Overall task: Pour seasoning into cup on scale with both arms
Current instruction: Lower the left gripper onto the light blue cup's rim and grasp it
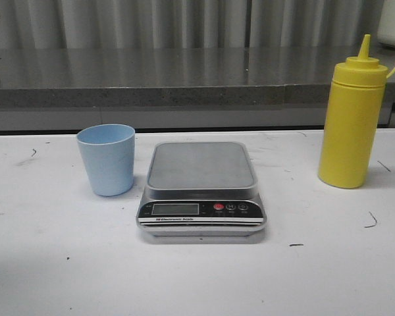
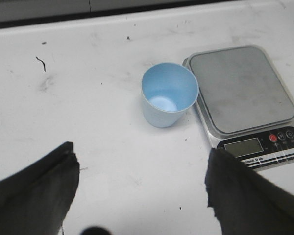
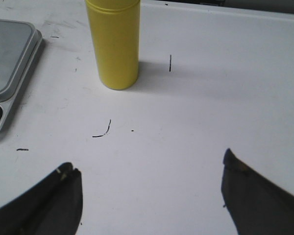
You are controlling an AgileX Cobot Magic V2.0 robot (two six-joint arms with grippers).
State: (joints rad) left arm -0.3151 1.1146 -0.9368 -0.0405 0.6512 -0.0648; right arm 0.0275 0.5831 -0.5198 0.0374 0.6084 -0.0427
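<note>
The pale blue cup (image 1: 106,159) stands upright and empty on the white table, just left of the silver scale (image 1: 200,168). The scale's steel platform is bare. The tall yellow seasoning bottle (image 1: 353,125) stands upright at the right, apart from the scale. In the left wrist view my left gripper (image 2: 142,159) is open above the table, short of the cup (image 2: 169,94) and the scale (image 2: 241,88). In the right wrist view my right gripper (image 3: 150,166) is open and empty, short of the bottle (image 3: 114,41). Only a bit of my left gripper shows in the front view.
A grey counter ledge (image 1: 184,82) runs along the back of the table. The white table (image 1: 197,276) has small dark scuff marks. The scale's edge (image 3: 10,63) shows in the right wrist view beside the bottle.
</note>
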